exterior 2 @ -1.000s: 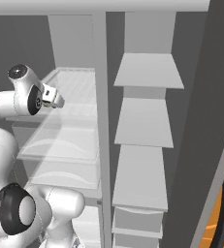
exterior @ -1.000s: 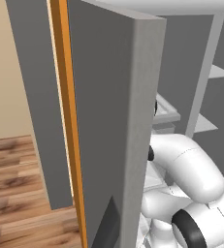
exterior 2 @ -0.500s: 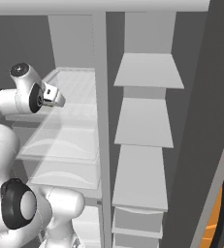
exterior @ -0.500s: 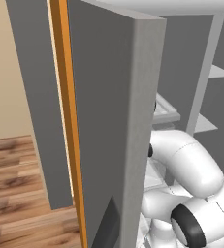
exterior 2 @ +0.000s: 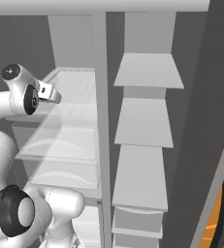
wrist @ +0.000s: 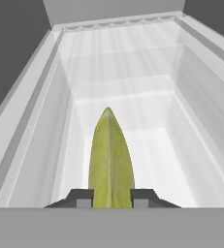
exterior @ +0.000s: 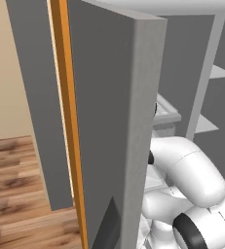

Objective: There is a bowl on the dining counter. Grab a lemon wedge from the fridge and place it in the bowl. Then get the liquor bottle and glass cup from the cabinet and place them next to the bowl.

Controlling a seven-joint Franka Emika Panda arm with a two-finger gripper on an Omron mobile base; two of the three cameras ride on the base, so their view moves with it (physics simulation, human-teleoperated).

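Open fridge, clear drawer (wrist: 36, 145) with pale translucent walls and floor, lemon wedge (wrist: 111, 160) over its floor, stacked grey shelves (exterior 2: 145, 121) alongside, wood floor (exterior: 16, 194)

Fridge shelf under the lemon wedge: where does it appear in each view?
Left base view: the fridge shelf peeks out right of middle, behind the door.
Right base view: the fridge shelf is upper left.
Hand view: the fridge shelf lies under the lemon wedge.
Landmark, base views: the grey divider.
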